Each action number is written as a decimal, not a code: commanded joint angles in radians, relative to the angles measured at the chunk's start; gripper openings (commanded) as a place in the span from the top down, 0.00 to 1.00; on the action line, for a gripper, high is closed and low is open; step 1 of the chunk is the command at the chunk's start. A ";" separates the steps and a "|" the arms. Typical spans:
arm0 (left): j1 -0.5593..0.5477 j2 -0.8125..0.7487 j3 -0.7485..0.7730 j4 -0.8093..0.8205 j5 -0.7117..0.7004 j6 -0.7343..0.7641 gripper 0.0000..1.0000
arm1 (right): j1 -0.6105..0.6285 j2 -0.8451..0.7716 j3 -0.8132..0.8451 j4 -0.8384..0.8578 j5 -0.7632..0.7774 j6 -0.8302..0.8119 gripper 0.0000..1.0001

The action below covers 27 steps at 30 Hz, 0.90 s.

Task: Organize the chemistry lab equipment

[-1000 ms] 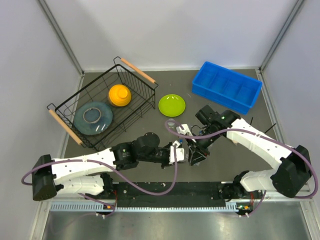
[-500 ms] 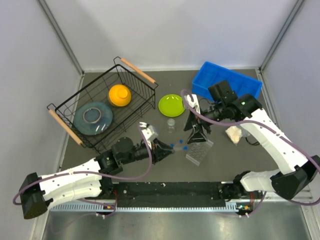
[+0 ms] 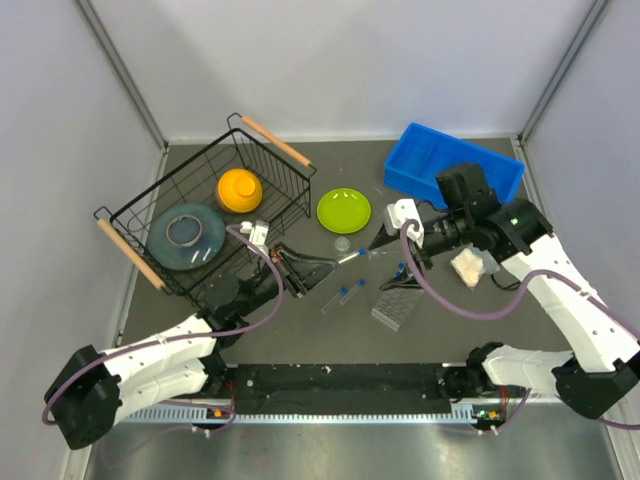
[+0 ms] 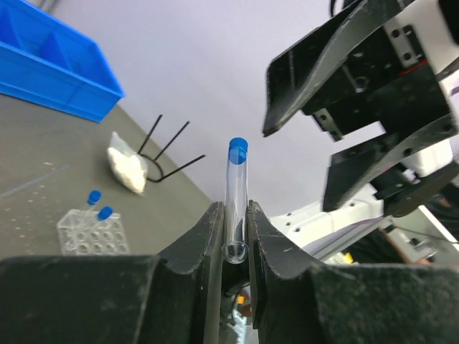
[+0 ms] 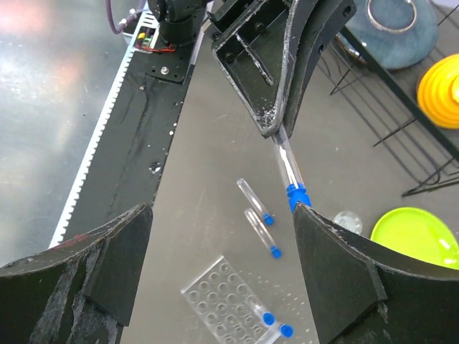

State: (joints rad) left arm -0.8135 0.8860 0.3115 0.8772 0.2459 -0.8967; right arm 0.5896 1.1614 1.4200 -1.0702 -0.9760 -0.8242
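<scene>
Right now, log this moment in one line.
left hand: shut on blue-capped tube | right hand: open | rack: two seated tubes | loose tubes: two, beside rack

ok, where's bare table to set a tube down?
Bare: far strip of table between wire basket and blue bin; near-right patch right of rack. Crowded: centre, green plate to rack: cup, two loose tubes, open right gripper, left gripper holding a tube.
</scene>
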 commanded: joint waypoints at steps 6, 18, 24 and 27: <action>0.014 0.053 -0.090 0.417 -0.030 -0.258 1.00 | -0.014 0.086 0.108 0.070 -0.165 -0.078 0.19; 0.014 0.034 -0.072 0.413 -0.005 -0.232 0.99 | -0.011 0.109 -0.038 0.499 -0.337 0.384 0.21; 0.014 0.036 -0.060 0.433 0.015 -0.232 0.99 | 0.004 0.130 -0.016 0.536 -0.334 0.431 0.30; 0.014 0.031 -0.057 0.448 0.013 -0.232 0.99 | 0.009 0.138 -0.016 0.543 -0.323 0.433 0.31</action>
State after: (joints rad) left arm -0.8047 0.9375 0.2245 1.2331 0.2459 -1.1259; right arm 0.5892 1.2926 1.3743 -0.5961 -1.2675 -0.4267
